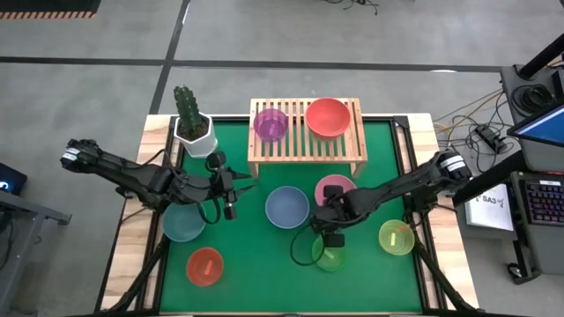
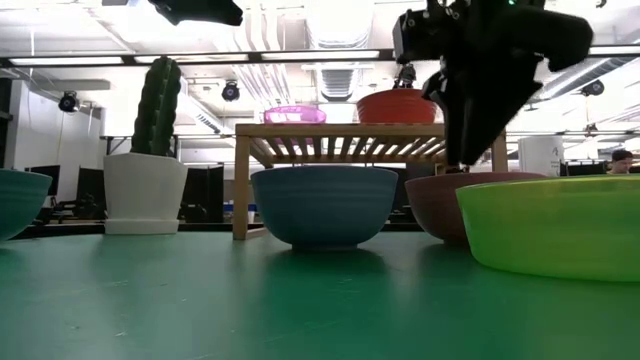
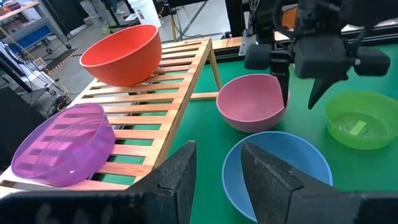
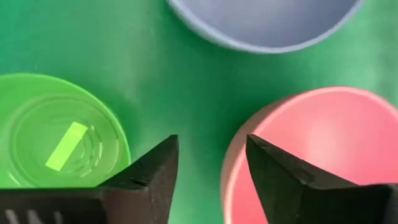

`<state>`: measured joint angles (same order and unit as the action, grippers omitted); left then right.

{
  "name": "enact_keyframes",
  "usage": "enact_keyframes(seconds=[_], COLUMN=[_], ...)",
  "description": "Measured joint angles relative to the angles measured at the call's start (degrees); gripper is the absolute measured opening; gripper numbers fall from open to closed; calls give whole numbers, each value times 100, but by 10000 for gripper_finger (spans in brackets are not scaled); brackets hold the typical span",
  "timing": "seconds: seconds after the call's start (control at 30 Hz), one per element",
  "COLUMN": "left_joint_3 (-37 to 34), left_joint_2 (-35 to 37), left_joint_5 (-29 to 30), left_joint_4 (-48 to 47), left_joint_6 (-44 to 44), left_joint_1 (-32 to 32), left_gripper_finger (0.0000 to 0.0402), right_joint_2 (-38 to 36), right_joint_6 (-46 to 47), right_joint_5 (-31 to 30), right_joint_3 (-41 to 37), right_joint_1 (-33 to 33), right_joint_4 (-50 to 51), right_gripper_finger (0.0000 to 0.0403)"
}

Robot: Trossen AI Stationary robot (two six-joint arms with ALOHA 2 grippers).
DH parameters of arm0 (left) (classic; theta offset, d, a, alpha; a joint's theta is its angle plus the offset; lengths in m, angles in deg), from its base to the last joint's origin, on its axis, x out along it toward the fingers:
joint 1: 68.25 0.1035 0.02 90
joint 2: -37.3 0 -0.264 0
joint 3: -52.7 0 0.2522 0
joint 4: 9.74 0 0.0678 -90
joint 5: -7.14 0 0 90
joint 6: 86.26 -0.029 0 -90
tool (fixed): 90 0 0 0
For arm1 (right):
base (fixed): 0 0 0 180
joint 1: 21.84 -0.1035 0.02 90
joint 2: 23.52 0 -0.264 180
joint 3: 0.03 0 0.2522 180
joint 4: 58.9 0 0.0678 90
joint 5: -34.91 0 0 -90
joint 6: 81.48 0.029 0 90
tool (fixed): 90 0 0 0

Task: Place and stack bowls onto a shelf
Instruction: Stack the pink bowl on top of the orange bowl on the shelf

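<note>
Green bowl is filling the low view's foreground, sitting on the tabletop just beside the right hand.

**Right hand.** It is hanging above the tabletop with its fingers spread and nothing between them. One finger is sitting over the near rim of the pink bowl; the other is lying outside the wall, toward the green bowl. The pink rim is therefore lying in the gap or just ahead of it, which suggests a rim grasp is being lined up. A bowl has no long axis, so only the rim's line across the gap matters. The right hand is nearer this bowl than the left.

**Left hand.** The left hand is hovering open and empty, with the blue bowl just ahead of it and the shelf beyond.

**Count.**
- On the shelf: two bowls, purple and red, side by side, not stacked.
- On the tabletop: six bowls: blue, pink, green, yellow-green, teal, small red.
- Bowls in total: eight.
- One potted cactus is standing beside the shelf's end.
</note>
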<state>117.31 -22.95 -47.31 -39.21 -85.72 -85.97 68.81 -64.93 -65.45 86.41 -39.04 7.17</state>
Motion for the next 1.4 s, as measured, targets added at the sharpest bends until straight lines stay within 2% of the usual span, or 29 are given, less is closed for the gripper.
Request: enact_keyframes(seconds=[0.17, 0.4, 0.53, 0.7, 0.8, 1.0, 1.23, 1.4], left_joint_3=[2, 1, 0, 1, 0, 0, 0, 0], left_joint_2=[0, -2, -4, -9, -9, -9, -9, -9], left_joint_5=[0, 0, 0, 0, 0, 0, 0, 0], left_joint_4=[-3, -22, -26, -26, -25, -19, -13, -13], left_joint_6=[-38, -46, -46, -46, -46, -105, -107, -109], left_joint_1=[0, 0, 0, 0, 0, 0, 1, 2], left_gripper_finger=[110, 110, 110, 110, 110, 110, 110, 110], right_joint_2=[-222, 31, 292, 342, 281, 119, 68, 68], right_joint_6=[272, 460, 449, 387, 397, 229, -313, -929], right_joint_5=[-156, -169, -165, 182, 459, 501, 622, -15], right_joint_3=[-10, -302, -382, -369, -246, 659, 2308, 3397], right_joint_1=[45, 69, 79, 72, 72, 70, 70, 70], right_joint_4=[4, -72, -59, -49, 120, 979, 1787, 1986], right_gripper_finger=[194, 167, 122, 23, 13, 9, 9, 9])
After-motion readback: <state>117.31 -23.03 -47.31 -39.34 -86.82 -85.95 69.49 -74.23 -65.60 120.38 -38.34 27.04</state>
